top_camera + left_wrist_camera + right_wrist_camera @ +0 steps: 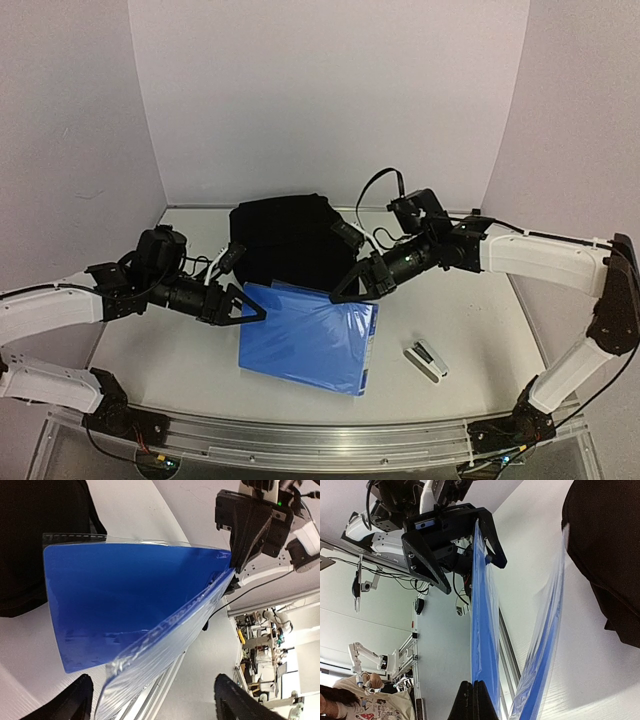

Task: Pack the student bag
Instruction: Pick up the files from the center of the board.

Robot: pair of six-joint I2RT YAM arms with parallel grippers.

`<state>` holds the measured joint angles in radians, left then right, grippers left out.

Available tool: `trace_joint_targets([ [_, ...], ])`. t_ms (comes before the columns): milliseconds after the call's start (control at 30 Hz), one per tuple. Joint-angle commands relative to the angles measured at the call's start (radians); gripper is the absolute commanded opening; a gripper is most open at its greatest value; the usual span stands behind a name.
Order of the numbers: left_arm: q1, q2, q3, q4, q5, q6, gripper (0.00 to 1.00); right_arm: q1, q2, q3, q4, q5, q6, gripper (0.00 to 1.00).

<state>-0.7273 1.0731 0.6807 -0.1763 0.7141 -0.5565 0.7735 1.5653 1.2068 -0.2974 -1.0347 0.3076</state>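
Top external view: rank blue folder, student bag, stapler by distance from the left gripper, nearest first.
1. blue folder, its left edge right at the left gripper.
2. student bag, just behind, toward the back wall.
3. stapler, across the table on the right.

**What I can't make out from here**

From overhead, the blue folder [310,340] and the right arm [440,250] cover the near edge of the student bag [285,240], so I can't see its opening. The small grey-and-black item [425,360] on the worktop [480,330] is a stapler. On the left wrist camera the bag runs off the top and left edges. The folder's near corner is blurred, and the left gripper [155,697] shows only two dark tips. On the right wrist camera the bottom edge crops the right gripper [475,700], hiding where its jaws meet the folder.
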Motion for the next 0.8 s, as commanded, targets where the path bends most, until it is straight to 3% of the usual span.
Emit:
trace_joint_targets([
  [0, 0.005, 0.026, 0.024, 0.114, 0.066, -0.024, 0.69, -0.012, -0.055, 0.037, 0.066, -0.043, 0.017, 0.00],
  [300, 0.008, 0.010, 0.013, 0.138, 0.041, -0.039, 0.13, -0.048, -0.045, 0.017, 0.079, 0.021, 0.015, 0.00],
  [433, 0.009, -0.016, 0.011, 0.145, 0.032, -0.043, 0.00, -0.074, -0.024, -0.004, 0.133, 0.103, 0.055, 0.01],
  [500, 0.010, -0.026, 0.009, 0.164, 0.030, -0.055, 0.00, -0.084, -0.025, -0.014, 0.183, 0.128, 0.090, 0.13],
  [633, 0.012, -0.047, -0.004, 0.238, 0.006, -0.091, 0.00, -0.110, -0.057, -0.028, 0.258, 0.225, 0.152, 0.60],
  [700, 0.013, -0.056, -0.015, 0.287, -0.008, -0.112, 0.00, -0.128, -0.087, -0.049, 0.288, 0.270, 0.180, 0.79],
  [767, 0.014, -0.065, -0.017, 0.322, -0.017, -0.124, 0.00, -0.139, -0.130, -0.075, 0.317, 0.345, 0.194, 0.91],
])
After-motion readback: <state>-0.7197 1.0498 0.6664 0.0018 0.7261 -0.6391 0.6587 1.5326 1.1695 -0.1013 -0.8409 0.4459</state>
